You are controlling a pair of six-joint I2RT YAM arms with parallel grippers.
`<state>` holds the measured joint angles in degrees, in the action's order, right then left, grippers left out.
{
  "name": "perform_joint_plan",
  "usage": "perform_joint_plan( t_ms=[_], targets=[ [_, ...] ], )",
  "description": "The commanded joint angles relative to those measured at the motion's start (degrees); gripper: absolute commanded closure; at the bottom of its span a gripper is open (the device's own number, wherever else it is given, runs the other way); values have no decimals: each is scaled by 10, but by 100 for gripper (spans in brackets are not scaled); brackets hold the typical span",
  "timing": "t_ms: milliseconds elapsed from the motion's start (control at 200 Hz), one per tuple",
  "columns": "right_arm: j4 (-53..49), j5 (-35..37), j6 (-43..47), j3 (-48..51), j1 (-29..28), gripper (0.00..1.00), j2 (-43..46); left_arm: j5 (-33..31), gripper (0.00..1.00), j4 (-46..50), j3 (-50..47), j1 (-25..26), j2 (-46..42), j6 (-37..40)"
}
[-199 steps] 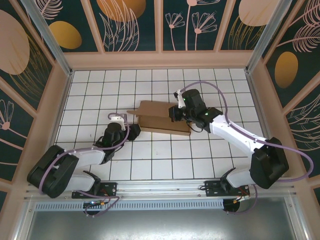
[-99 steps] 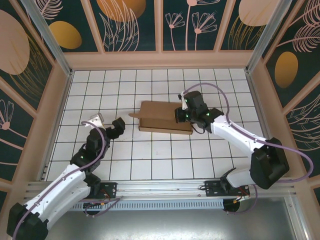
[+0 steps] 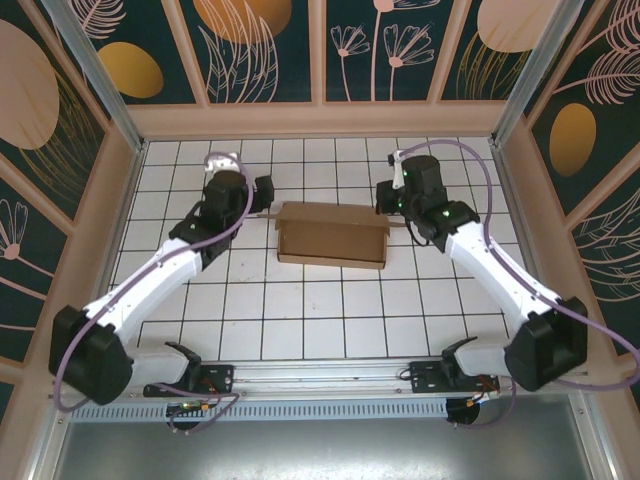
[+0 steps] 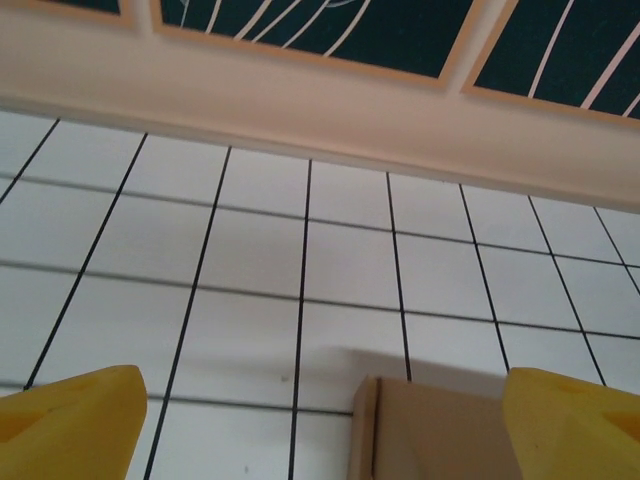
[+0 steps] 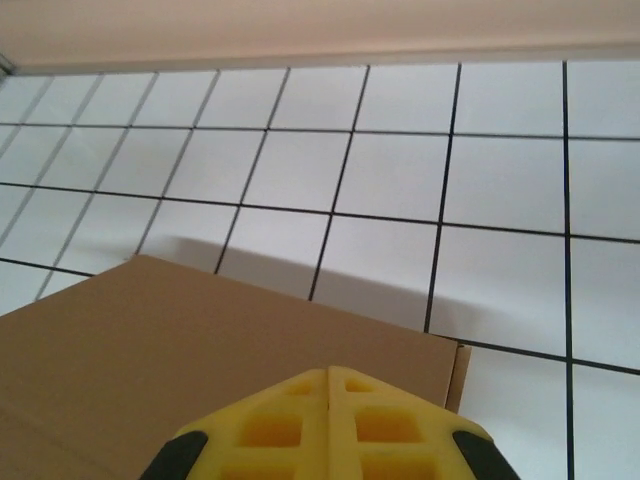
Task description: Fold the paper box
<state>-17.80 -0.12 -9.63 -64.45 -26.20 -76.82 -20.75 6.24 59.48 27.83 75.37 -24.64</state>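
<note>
Overhead, centre frame: paper box (image 3: 333, 240) sitting as a shallow open tray, left gripper (image 3: 262, 196) spread wide just off its upper-left corner, right gripper (image 3: 386, 203) pressed together at its upper-right end. Left wrist view: yellow fingers (image 4: 70, 425) in both lower corners, box corner at bottom centre between them, nothing pinched. Right wrist view: pads (image 5: 328, 420) joined at bottom edge over the box at lower left; looks like end folding in hand, next calling for left gripper to close on that corner and fold it inward.
</note>
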Motion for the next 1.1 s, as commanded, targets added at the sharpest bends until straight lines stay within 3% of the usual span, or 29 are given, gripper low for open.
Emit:
perform_joint_plan(
  t_ms=[0,110,220,295,475,716,876,1016,1096],
  targets=[
    [-56,-15,11,-21,-26,100,-38,54,12,58,56,-21,22,29],
    [-55,-4,-11,7,-25,96,-25,119,13,95,96,-29,63,30],
    [-85,13,-30,21,-31,84,-33,193,14,132,111,-29,112,34],
    [-101,50,-42,29,-36,82,-36,223,18,137,90,-29,134,26],
    [-94,42,-54,77,-47,80,-29,278,23,84,-4,-29,138,-12],
    [-87,76,-62,95,-68,76,-63,303,31,49,-70,-29,161,-40],
    [-93,67,-70,74,-63,74,-57,308,43,47,-69,-29,202,-41],
    [-107,56,-93,52,-54,53,-27,311,47,49,-63,-29,214,-38],
    [-104,25,-114,53,-14,52,-5,306,50,52,-61,-29,214,-36]
  ],
)
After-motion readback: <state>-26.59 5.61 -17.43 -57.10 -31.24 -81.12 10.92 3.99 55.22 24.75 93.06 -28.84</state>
